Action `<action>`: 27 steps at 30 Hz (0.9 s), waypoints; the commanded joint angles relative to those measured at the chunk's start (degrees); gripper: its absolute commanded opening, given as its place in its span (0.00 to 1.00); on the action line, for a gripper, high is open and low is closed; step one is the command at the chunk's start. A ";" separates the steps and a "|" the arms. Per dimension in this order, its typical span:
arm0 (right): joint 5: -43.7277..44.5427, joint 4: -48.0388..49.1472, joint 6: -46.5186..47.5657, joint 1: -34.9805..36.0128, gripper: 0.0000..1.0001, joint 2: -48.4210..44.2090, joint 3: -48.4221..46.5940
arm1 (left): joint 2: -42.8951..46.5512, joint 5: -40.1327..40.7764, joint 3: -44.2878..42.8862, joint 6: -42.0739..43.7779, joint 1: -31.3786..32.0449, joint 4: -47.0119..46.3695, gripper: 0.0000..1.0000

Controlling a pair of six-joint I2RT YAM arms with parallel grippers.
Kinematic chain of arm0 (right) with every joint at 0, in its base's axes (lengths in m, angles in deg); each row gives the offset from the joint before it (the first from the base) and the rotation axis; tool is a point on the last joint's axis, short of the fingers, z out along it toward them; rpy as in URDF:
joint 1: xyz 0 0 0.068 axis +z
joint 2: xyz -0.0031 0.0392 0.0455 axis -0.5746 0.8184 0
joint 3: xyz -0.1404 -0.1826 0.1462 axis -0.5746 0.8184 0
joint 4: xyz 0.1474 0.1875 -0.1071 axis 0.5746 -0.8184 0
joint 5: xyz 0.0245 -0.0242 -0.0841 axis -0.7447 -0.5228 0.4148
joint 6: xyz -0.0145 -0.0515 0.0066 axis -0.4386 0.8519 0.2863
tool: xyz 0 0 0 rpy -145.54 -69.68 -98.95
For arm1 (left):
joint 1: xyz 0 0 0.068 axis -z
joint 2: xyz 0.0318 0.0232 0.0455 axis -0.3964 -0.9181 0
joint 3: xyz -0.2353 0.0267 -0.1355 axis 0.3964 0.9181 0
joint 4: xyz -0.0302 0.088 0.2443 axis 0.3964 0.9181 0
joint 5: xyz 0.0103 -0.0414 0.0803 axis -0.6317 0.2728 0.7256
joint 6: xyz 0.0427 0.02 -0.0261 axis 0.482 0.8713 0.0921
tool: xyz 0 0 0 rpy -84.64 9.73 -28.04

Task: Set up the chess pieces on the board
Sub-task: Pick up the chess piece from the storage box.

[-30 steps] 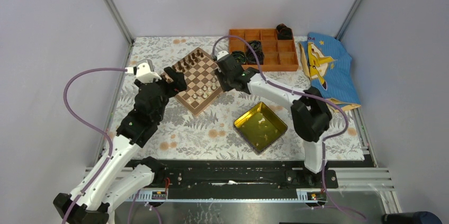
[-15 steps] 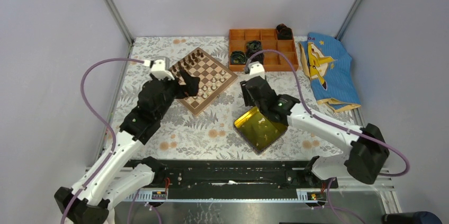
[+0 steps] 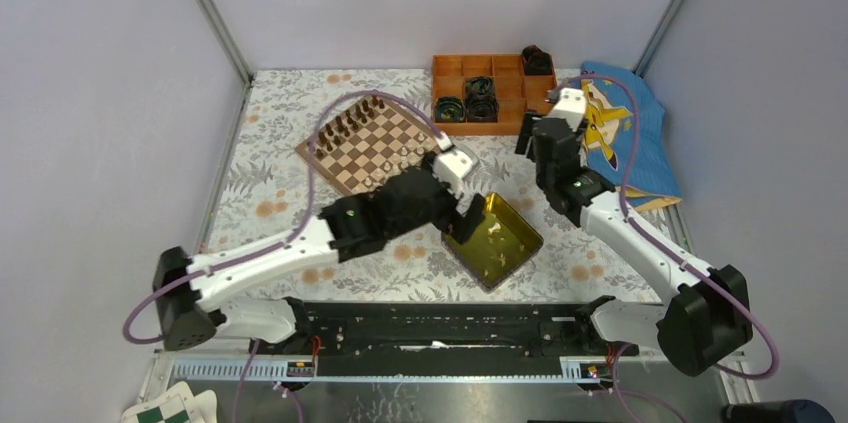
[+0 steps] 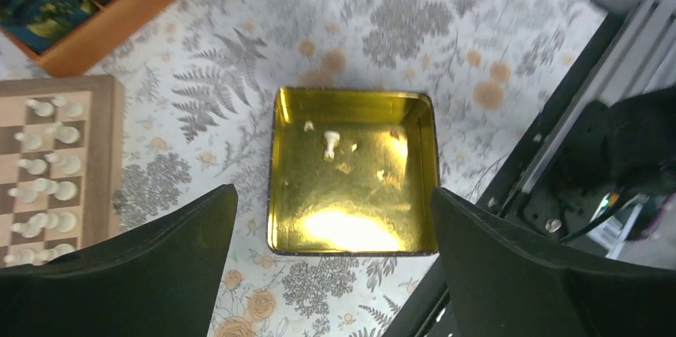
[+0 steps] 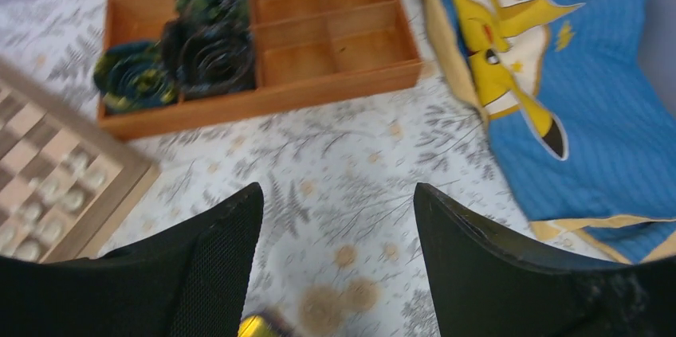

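Wide apart and empty, both sets of jaws. On the left, the board (image 3: 370, 143) carries cream pieces (image 4: 48, 163) standing in rows along its side nearest the tray (image 4: 351, 225). My left gripper (image 4: 333, 197) hangs above that tray, its fingers straddling it. One cream piece (image 4: 331, 144) sits on the glossy floor toward the far wall, apparently on its side, beside a few specks (image 4: 380, 174) I cannot identify.

My worry is the descent. Fingers this wide could catch a tray wall and shove the tray, or the piece could skid on the shiny metal and pop out of the pinch. My left arm (image 3: 300, 243) passes over the board's near corner, so a low sweep there could topple standing pieces.

Bare tablecloth (image 4: 191, 154) lies between tray and board. Further right, my right gripper (image 5: 336, 193) hovers over open tablecloth between the box (image 5: 263, 42) and the blue cloth (image 5: 574, 98), clear of the tray.
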 commanded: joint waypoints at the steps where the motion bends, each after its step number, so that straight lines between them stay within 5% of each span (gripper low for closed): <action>1: -4.99 5.25 -1.88 -8.80 0.76 -0.35 -1.69 | -6.40 3.05 -1.61 4.31 3.09 1.54 0.98; 6: -8.99 8.15 -5.04 -15.40 0.76 2.03 -2.51 | -13.12 3.66 0.18 5.07 5.00 -3.04 0.96; 15: -9.03 14.27 -6.44 -16.60 0.76 2.64 -2.14 | -21.67 1.54 3.85 9.03 5.60 -13.73 0.89; 27: -10.77 20.90 -6.05 -16.59 0.75 2.22 2.96 | -31.36 0.26 7.94 12.31 4.19 -32.46 0.65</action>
